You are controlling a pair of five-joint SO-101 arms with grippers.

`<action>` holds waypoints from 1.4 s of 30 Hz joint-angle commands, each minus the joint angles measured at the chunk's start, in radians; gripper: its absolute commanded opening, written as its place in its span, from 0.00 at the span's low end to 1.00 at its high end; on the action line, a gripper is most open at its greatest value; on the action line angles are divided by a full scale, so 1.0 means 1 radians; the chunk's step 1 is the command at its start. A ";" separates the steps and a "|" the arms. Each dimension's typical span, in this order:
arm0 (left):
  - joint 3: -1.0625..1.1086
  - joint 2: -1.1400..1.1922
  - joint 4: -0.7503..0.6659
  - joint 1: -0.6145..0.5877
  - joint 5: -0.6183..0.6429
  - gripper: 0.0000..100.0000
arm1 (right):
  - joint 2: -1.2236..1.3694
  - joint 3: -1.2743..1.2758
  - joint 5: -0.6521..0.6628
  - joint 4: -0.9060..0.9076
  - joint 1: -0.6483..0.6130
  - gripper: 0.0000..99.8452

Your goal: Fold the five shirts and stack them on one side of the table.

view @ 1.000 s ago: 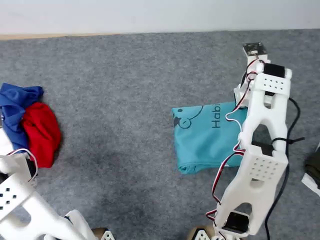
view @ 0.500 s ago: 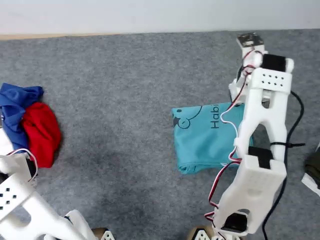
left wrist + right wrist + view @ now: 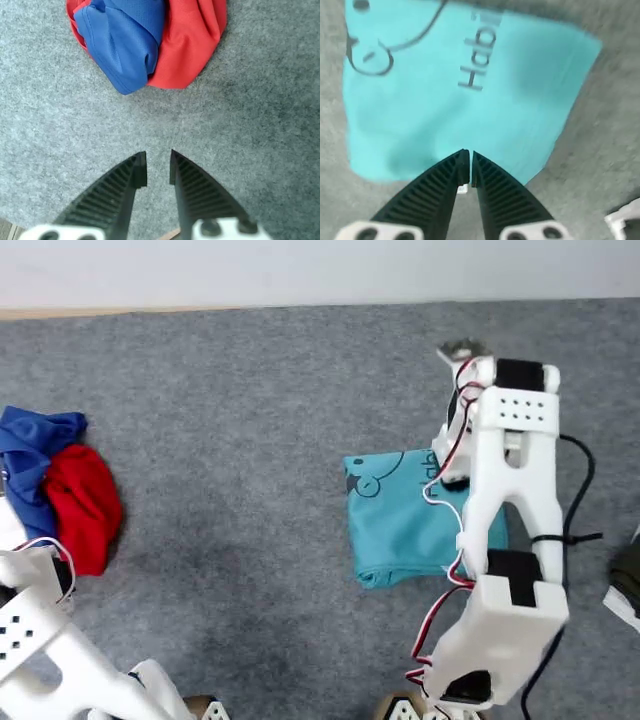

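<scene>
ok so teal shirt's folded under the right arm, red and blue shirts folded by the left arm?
No: the red shirt and blue shirt lie bunched up, not folded, as the left wrist view shows. The teal shirt is folded under the right arm.

The table (image 3: 250,390) is covered in rough matt felt. The teal shirt (image 3: 400,525) and red shirt (image 3: 192,45) are smooth matt cloth; the blue shirt (image 3: 125,40) is finely meshed. The arm (image 3: 512,490) is matt plastic, the fingers (image 3: 120,187) ribbed plastic.

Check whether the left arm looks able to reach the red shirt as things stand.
Probably yes: the left gripper hangs over bare mat short of the red shirt, with nothing between; the blue shirt covers only one side.
</scene>
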 commanded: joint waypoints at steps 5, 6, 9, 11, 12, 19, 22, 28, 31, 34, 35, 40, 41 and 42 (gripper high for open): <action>0.064 -0.014 0.025 0.006 -0.002 0.08 | -0.107 0.153 -0.068 -0.113 -0.001 0.01; 0.065 -0.014 0.023 0.006 -0.002 0.08 | -0.107 0.170 -0.068 -0.140 0.007 0.02; 0.059 -0.014 0.023 0.006 -0.003 0.08 | -0.102 0.206 -0.068 -0.205 0.025 0.07; 0.059 -0.014 0.023 0.006 -0.003 0.08 | -0.102 0.219 -0.068 -0.236 0.028 0.16; 0.059 -0.014 0.023 0.006 -0.003 0.08 | -0.101 0.221 -0.072 -0.246 0.033 0.20; 0.062 -0.014 0.023 0.006 -0.003 0.08 | -0.090 0.221 -0.127 -0.321 0.064 0.26; 0.062 -0.014 0.023 0.006 -0.003 0.08 | -0.039 0.215 -0.130 -0.326 0.065 0.26; 0.062 -0.014 0.023 0.006 -0.003 0.08 | 0.038 0.210 -0.130 -0.328 0.120 0.26; 0.065 -0.014 0.023 0.006 -0.003 0.08 | 0.045 0.186 -0.129 -0.306 0.150 0.31; 0.065 -0.014 0.023 0.006 -0.003 0.08 | 0.045 0.175 -0.129 -0.297 0.160 0.35; 0.065 -0.014 0.023 0.006 -0.003 0.08 | 0.045 0.175 -0.126 -0.297 0.157 0.34; 0.065 -0.014 0.023 0.006 -0.003 0.08 | 0.047 0.176 -0.132 -0.298 0.116 0.34; 0.065 -0.014 0.023 0.006 -0.003 0.08 | 0.048 0.176 -0.135 -0.303 0.107 0.34; 0.065 -0.014 0.023 0.006 -0.003 0.08 | 0.048 0.176 -0.147 -0.306 0.099 0.34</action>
